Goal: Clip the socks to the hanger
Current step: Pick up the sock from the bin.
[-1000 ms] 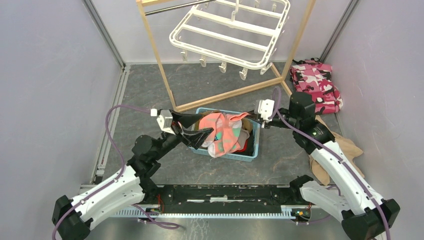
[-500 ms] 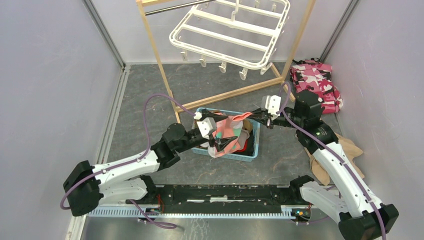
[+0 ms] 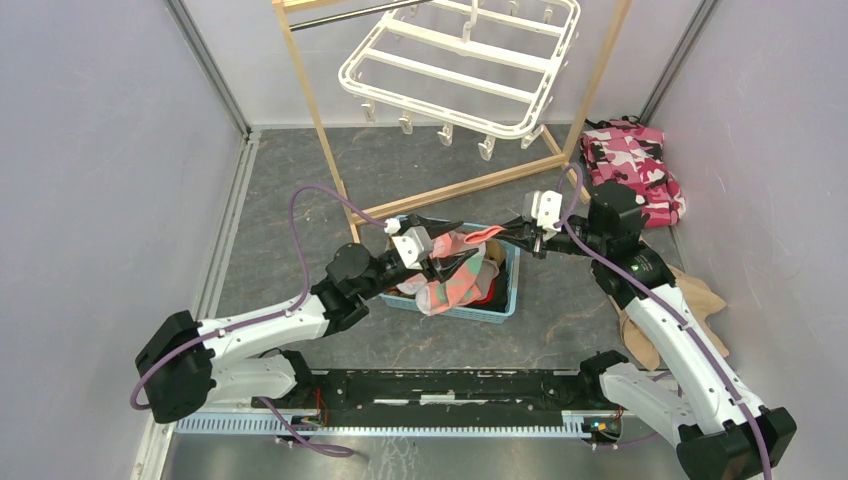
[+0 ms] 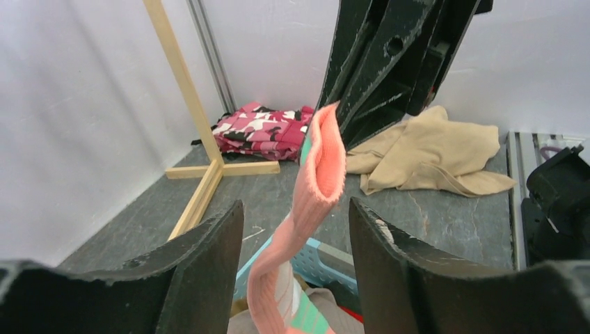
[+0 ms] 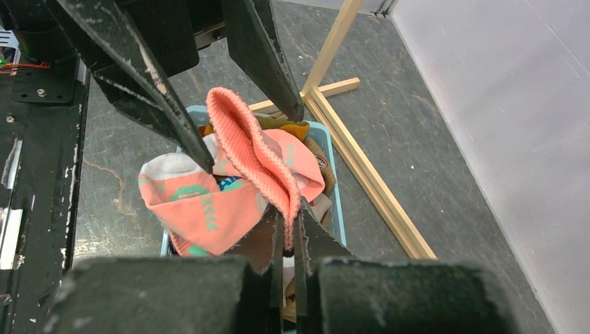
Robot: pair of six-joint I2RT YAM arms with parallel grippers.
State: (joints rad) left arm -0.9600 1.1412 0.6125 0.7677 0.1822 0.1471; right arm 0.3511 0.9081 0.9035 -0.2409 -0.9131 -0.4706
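Just beyond the arm bases, a light-blue plastic basket [image 3: 511, 276] holds bunched socks, and a salmon-pink sock with teal marks [image 5: 240, 142] rises out of it. The left gripper [image 3: 450, 246] stands spread wide, one black finger on either side of that sock. The right gripper [image 5: 289, 224] is pinched tight on its ribbed cuff. Farther back, the white plastic rectangular hanger [image 3: 452, 74] hangs tilted in the light wooden frame stand [image 3: 455, 190].

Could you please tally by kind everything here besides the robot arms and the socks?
Hanger: 1
Wooden stand: 1
Basket: 1
Camouflage cloth: 1
Tan garment: 1
Total: 5
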